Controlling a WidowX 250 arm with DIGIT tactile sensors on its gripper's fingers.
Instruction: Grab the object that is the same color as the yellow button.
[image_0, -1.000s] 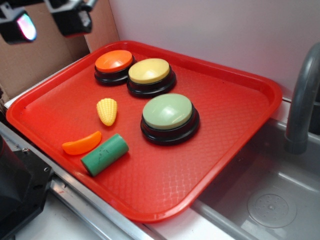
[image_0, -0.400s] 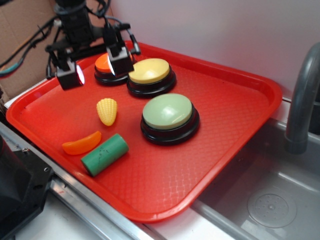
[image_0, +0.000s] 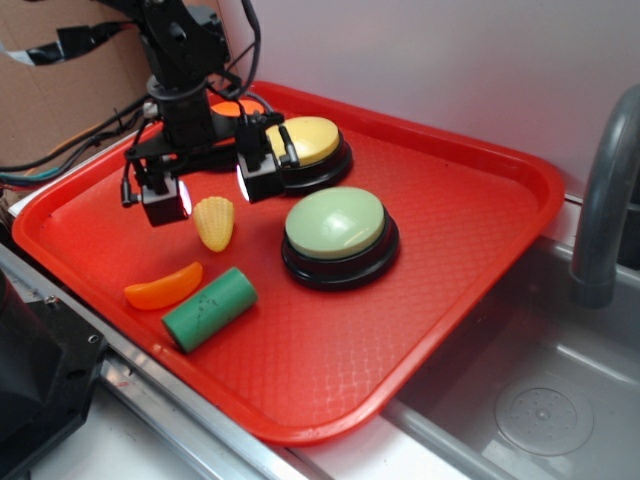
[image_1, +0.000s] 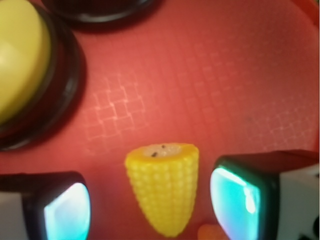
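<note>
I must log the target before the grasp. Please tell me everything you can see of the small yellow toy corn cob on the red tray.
The small yellow plastic toy corn cob is tapered, covered in rows of kernel bumps, with a flat pale cut end carrying dark specks. It lies on its side on the red textured tray, wide end toward the buttons, tip toward the orange crescent slice. The open gripper has one finger on each side of it; neither pad touches it. Only the tray touches it.
</note>
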